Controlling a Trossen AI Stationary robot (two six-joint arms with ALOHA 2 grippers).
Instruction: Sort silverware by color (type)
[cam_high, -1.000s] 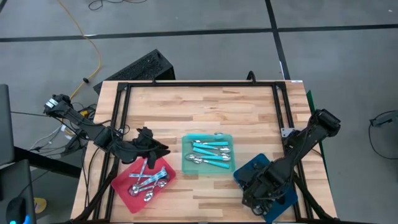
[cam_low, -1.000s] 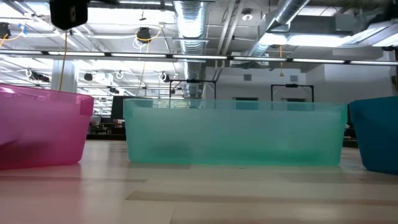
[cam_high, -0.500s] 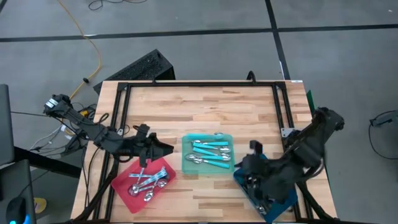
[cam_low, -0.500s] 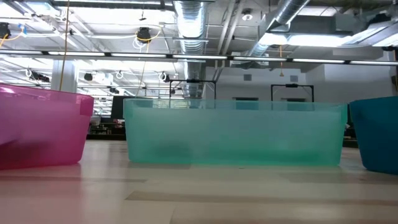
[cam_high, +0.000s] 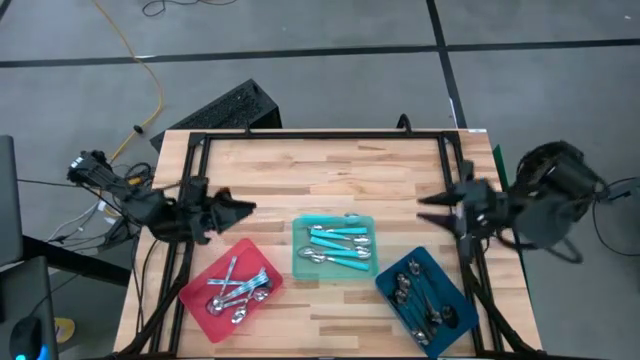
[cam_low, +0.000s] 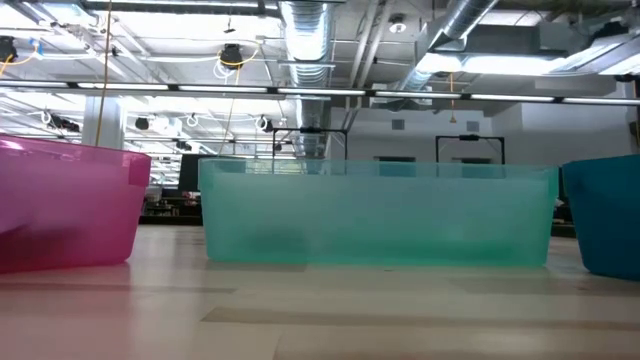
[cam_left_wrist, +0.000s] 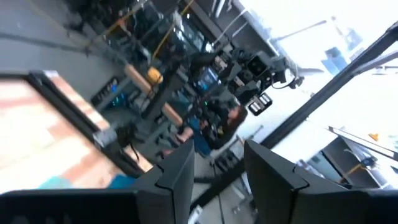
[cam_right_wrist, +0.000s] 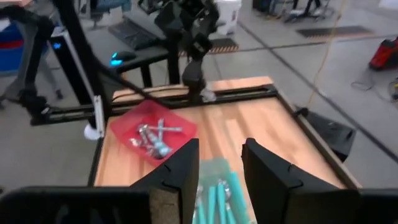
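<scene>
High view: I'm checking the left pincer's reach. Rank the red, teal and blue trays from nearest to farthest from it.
From the left pincer, at the table's left edge:
1. Red tray, just below it, on the left.
2. Teal tray, in the middle.
3. Blue tray, far right, under the right arm's side.

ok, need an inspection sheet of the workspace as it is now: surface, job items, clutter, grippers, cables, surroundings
Surface: wooden table, bare planks apart from three trays.
Job's things: shiny silver spoons in the red tray; turquoise-handled spoons in the teal tray; silver-headed spoons in the blue tray. No spoon seen loose on the wood.
Clutter: nothing seen.
Grippers: left gripper over the table's left side, fingers apart, empty; right gripper at the right edge, fingers apart, empty.
Cables: yellow cable on the floor, a bundle by the left arm's base.
Surroundings: grey floor, black box behind the table.
</scene>
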